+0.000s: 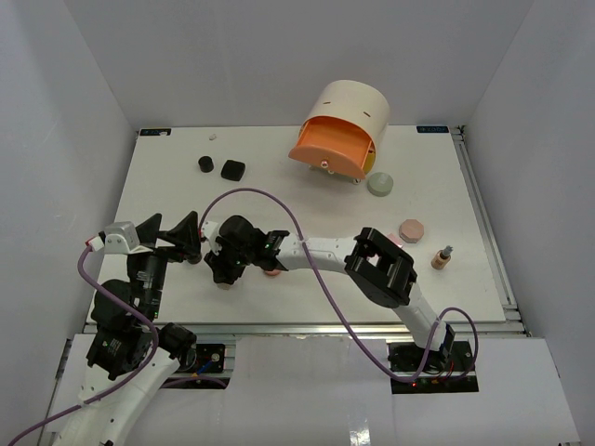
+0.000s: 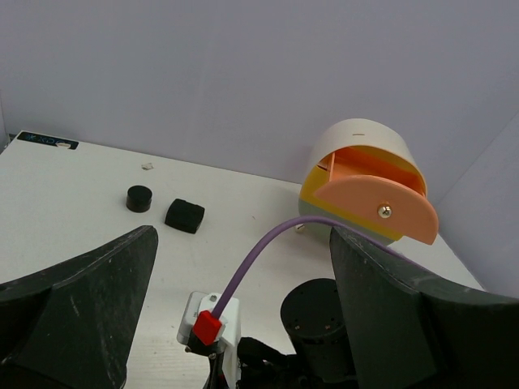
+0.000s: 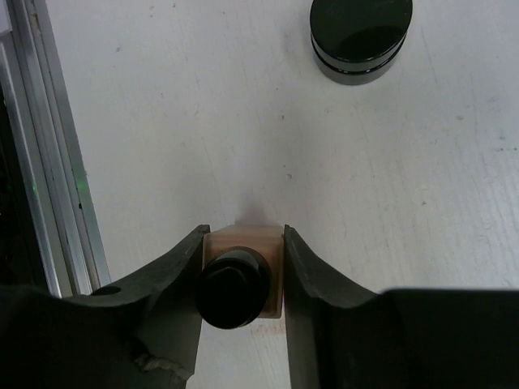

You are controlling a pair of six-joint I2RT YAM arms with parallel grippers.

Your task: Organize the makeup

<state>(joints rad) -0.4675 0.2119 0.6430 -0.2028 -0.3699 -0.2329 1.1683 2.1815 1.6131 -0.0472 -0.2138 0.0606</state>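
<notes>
The left gripper [image 1: 173, 236] is held high over the counter [image 1: 307, 200], jaws spread wide and holding nothing. Behind it sit a round black jar [image 1: 205, 164] and a squarish black jar [image 1: 232, 169]. The right gripper [image 3: 243, 235] (its arm stretched across to the left half) has its jaws pressed on both sides of a brown bottle [image 3: 241, 271] standing on the counter. Farther right are the cream drawer box [image 1: 349, 107], a grey-green compact [image 1: 380, 184], a pink compact [image 1: 411, 229] and a second bottle [image 1: 442, 258].

White arms [image 1: 325, 253] with black joints — purple cables [image 1: 270, 197], two red plugs [image 2: 207, 327].
</notes>
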